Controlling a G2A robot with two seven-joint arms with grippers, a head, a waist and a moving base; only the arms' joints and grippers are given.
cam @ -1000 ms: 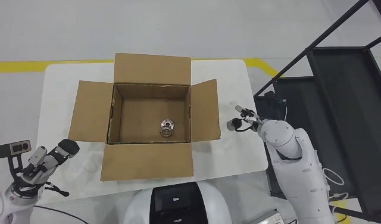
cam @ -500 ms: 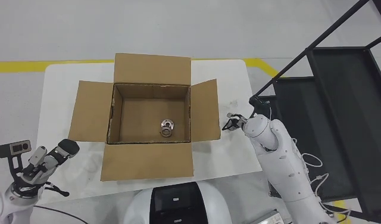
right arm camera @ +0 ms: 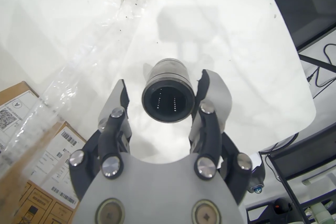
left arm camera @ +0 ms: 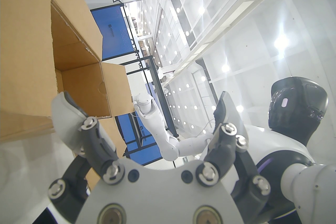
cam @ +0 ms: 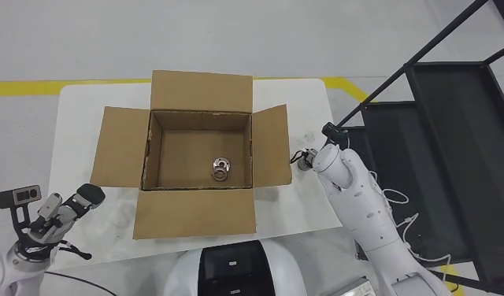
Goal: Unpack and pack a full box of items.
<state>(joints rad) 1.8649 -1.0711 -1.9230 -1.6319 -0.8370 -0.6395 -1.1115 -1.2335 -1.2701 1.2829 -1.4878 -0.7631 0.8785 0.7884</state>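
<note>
I am looking down on a white table point(cam: 75, 115) that carries one large cardboard box point(cam: 201, 91). Its four flaps are folded outward and it stands open at the middle of the table. To the right of the table is a dark metal rack point(cam: 441, 138), cut off by the frame edge.

The right gripper point(cam: 302, 160) is just beside the box's right flap, over bare table. In its wrist view a grey metal cylinder point(right arm camera: 168, 96) with a black hollow end sits inside the right gripper point(right arm camera: 165, 86), its open end facing the camera. The pincer merely surrounds it and does not clamp it yet. Its far end is hidden behind its own body, so I cannot tell whether it touches the table. From above the cylinder is too small to make out, and the wrist crowds it.

The left gripper point(cam: 79, 197) is over the table's left part, close by the corner of the box's left flap. Its arm is cut off by the frame. In its wrist view the left gripper point(left arm camera: 144, 97) is spread wide, with nothing between its fingers point(left arm camera: 65, 112).

A crumpled strip of clear plastic film point(right arm camera: 86, 33) lies on the table near the cylinder, its edges hard to trace.

On the box floor rests one small round metal part point(cam: 220, 168), too small to describe in detail.
</note>
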